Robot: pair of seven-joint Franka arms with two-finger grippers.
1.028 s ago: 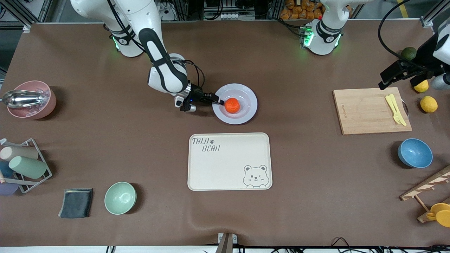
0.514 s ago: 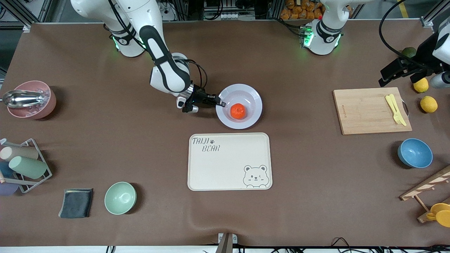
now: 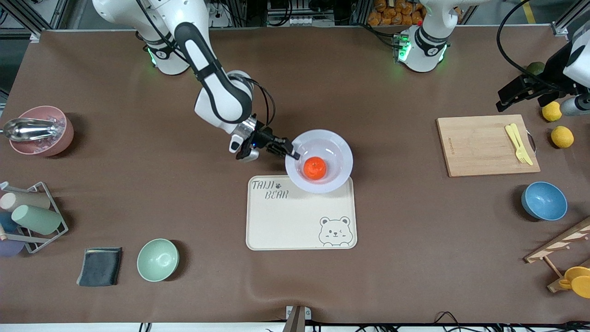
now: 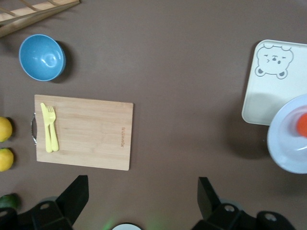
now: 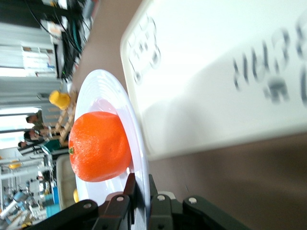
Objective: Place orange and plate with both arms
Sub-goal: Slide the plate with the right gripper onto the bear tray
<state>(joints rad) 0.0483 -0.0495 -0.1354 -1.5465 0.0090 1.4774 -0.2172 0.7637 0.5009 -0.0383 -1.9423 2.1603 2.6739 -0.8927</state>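
The pale lavender-white plate [image 3: 334, 152] is held in the air over the cream bear-print tray's edge nearest the robots, with the orange [image 3: 315, 168] resting in it. My right gripper [image 3: 293, 156] is shut on the plate's rim at the side toward the right arm's end. The right wrist view shows the fingers clamped on the rim [image 5: 140, 187] with the orange [image 5: 98, 146] just past them. My left gripper [image 3: 507, 102] hangs open and empty, waiting over the table near the wooden cutting board's corner. The plate's edge [image 4: 288, 143] shows in the left wrist view.
The cream bear-print tray [image 3: 300, 221] lies under and nearer the camera than the plate. A wooden cutting board [image 3: 484, 147] with a yellow fork, two lemons [image 3: 562, 136], a blue bowl [image 3: 544, 201], a mint bowl [image 3: 157, 259], a grey cloth, a cup rack and a pink bowl [image 3: 41, 131] stand around.
My right gripper has lifted the plate with the orange off the table and carried it toward the camera, over the tray's edge. The left arm has barely moved.
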